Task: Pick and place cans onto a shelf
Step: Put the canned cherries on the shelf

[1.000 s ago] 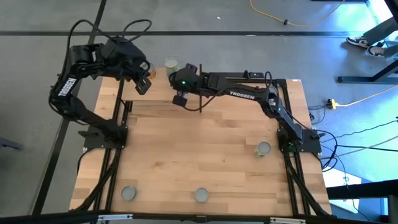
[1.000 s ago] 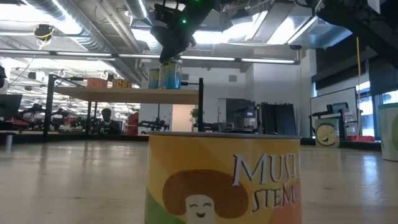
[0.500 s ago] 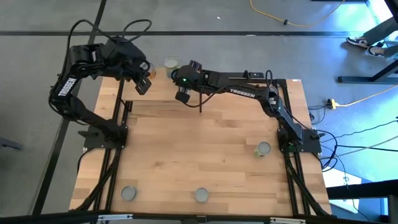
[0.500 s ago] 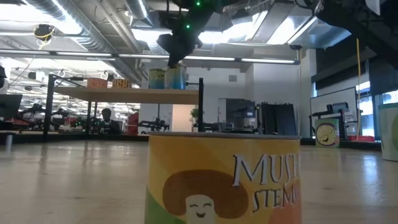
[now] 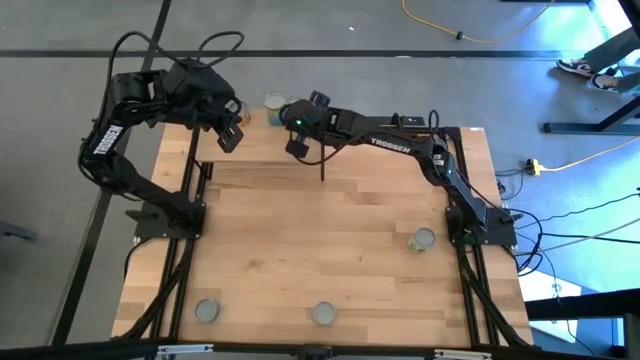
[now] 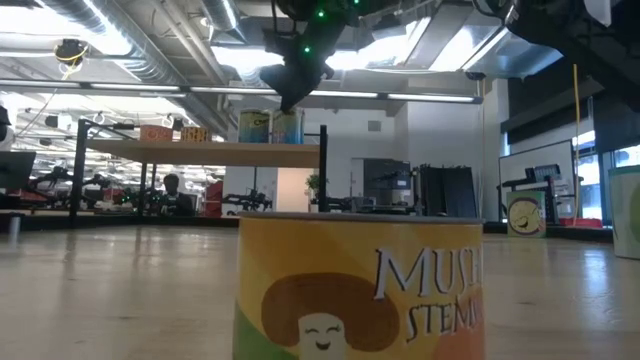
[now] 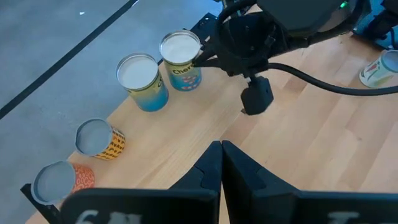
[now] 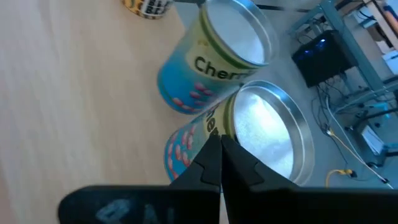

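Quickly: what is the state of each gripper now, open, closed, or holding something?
Left gripper: closed, holding nothing, above the shelf.
Right gripper: closed, holding nothing, just above the two blue cans.

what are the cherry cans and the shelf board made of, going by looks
Cherry cans: apparently metal, judging by the shiny silvery tops and raised rims, with glossy printed blue labels that could be paper or film. Shelf board: looks like light wood with visible grain and plank seams, matte finish.
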